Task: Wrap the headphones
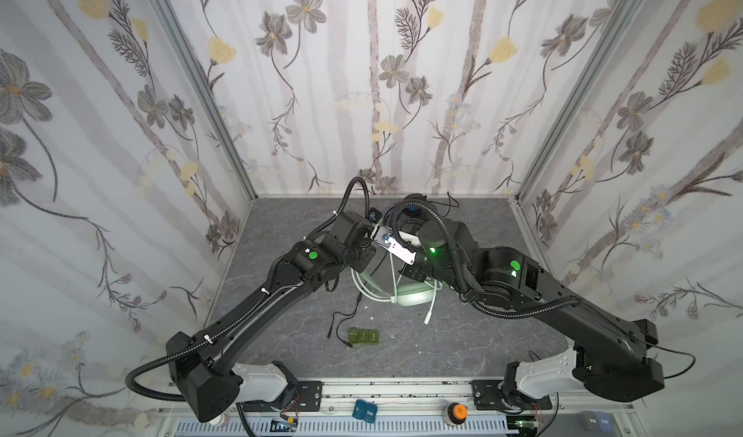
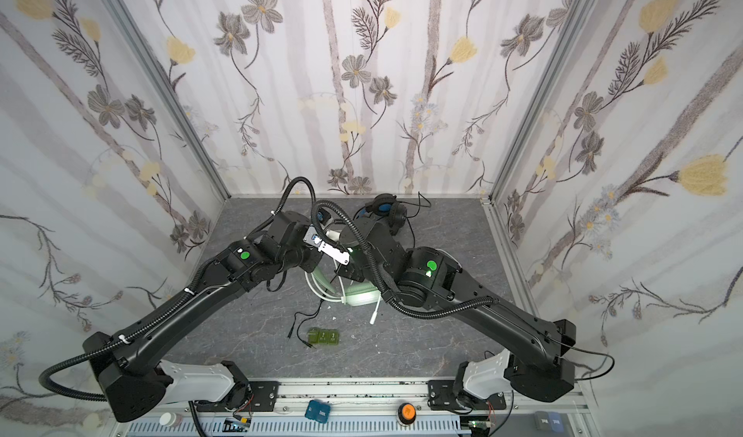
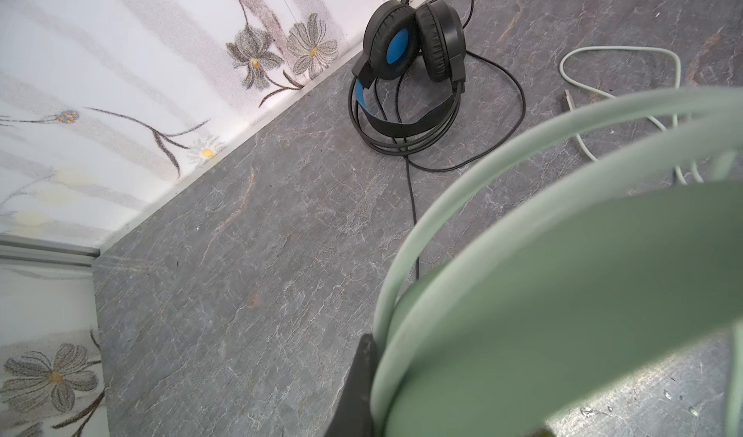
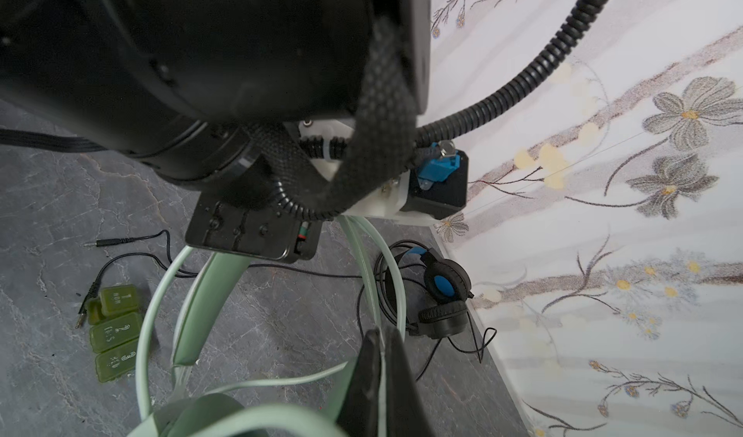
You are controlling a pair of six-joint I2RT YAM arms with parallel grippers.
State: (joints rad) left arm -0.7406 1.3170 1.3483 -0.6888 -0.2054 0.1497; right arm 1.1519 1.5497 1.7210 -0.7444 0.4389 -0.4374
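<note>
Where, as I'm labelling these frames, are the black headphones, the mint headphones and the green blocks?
black headphones (image 3: 392, 49): left wrist view, blue ear-cup lining.
mint headphones (image 1: 410, 295): a top view, ear cushion.
green blocks (image 4: 115, 332): right wrist view, middle block.

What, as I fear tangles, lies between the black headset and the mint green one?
In the left wrist view, mostly bare table; the black cable runs from the black headset toward the mint green headset, with the white cable looping beside.

Mint headphones (image 3: 563, 294) smooth matt plastic; black headphones (image 3: 436, 41) wrinkled leatherette pads; tabletop (image 3: 241, 274) veined stone-look, matt
</note>
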